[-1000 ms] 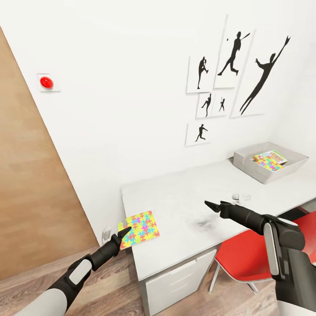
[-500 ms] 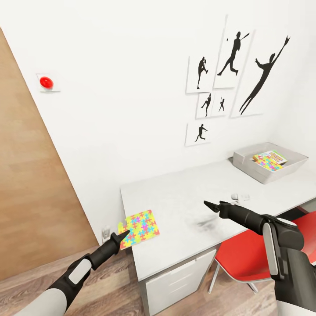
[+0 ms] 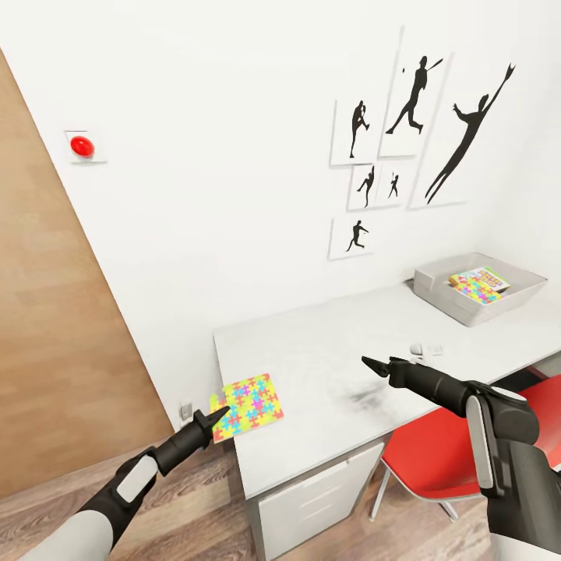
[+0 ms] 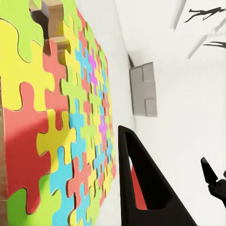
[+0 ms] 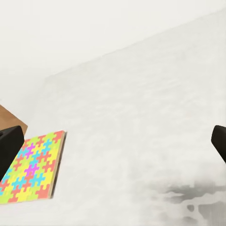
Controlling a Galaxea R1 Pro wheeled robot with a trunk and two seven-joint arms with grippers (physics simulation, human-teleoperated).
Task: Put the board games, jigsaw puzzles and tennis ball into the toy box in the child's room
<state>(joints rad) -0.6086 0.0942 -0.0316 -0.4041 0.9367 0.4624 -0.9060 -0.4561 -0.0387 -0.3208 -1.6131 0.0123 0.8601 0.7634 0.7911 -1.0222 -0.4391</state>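
Puzzle (image 3: 248,404) overhangs the table's (image 3: 327,366) near-left corner; our left gripper (image 3: 212,414) sits at its edge, jaw gap unclear, holding nothing we can see. A clumsy nudge could knock it floorward.

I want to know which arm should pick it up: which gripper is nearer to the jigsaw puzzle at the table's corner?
Left. The left gripper sits at the overhanging edge of the jigsaw puzzle, while the right gripper hovers over the table, well off toward the toy box.
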